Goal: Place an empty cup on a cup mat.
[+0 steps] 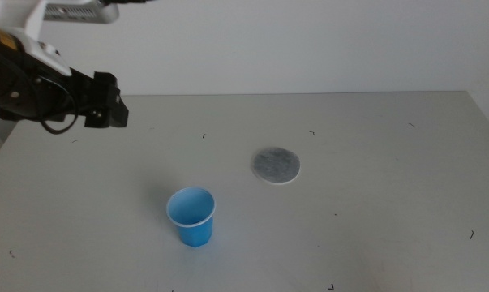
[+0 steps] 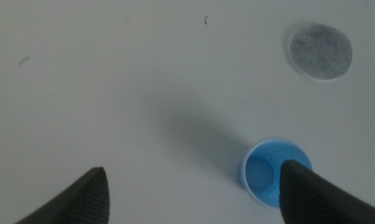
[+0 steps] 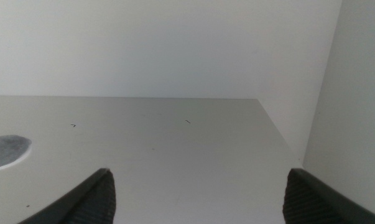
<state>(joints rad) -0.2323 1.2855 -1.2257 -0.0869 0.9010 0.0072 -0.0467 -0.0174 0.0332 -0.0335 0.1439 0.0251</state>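
Note:
The blue cup (image 1: 192, 216) stands upright and empty on the grey table, front centre-left. It also shows in the left wrist view (image 2: 268, 172), partly behind one jaw. The grey speckled cup mat (image 1: 276, 165) lies flat to the cup's right and further back, apart from it; it also shows in the left wrist view (image 2: 321, 51) and at the edge of the right wrist view (image 3: 5, 150). My left gripper (image 1: 108, 101) hangs open and empty above the table's left side, a little left of the cup. My right gripper (image 3: 196, 186) is open and empty, out of the middle view.
The grey table (image 1: 374, 219) has a few small dark specks. A white wall stands behind its far edge. In the right wrist view the table's edge (image 3: 280, 134) and a white side wall show.

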